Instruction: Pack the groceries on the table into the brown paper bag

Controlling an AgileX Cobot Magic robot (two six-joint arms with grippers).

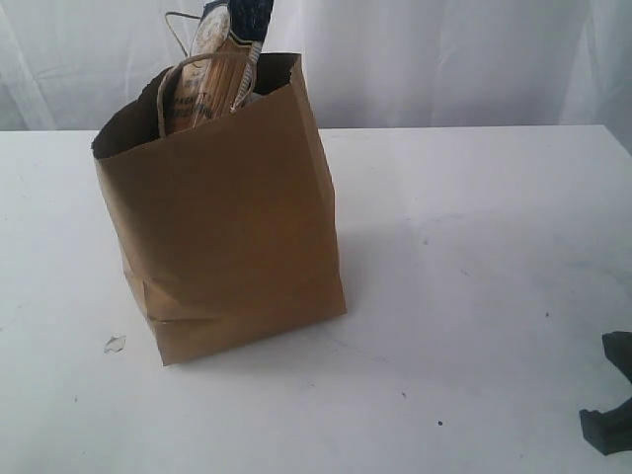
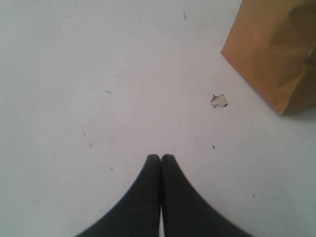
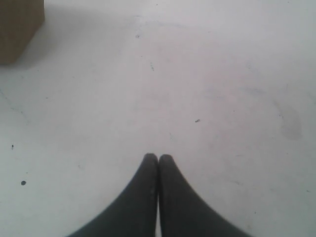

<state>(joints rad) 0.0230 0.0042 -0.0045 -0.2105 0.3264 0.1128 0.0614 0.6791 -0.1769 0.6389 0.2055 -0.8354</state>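
White table [image 1: 474,296], faintly scuffed; pale curtain [image 1: 444,59] behind. Brown paper bag [image 1: 232,227] upright, left of centre, spaghetti packet [image 1: 202,89] sticking out the top. Left tool [image 2: 160,158] and right tool [image 3: 158,157] pressed together, empty, over bare table.

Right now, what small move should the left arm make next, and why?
Probably none: nothing to pack lies on the table beside the brown paper bag, apparently with no item left out.
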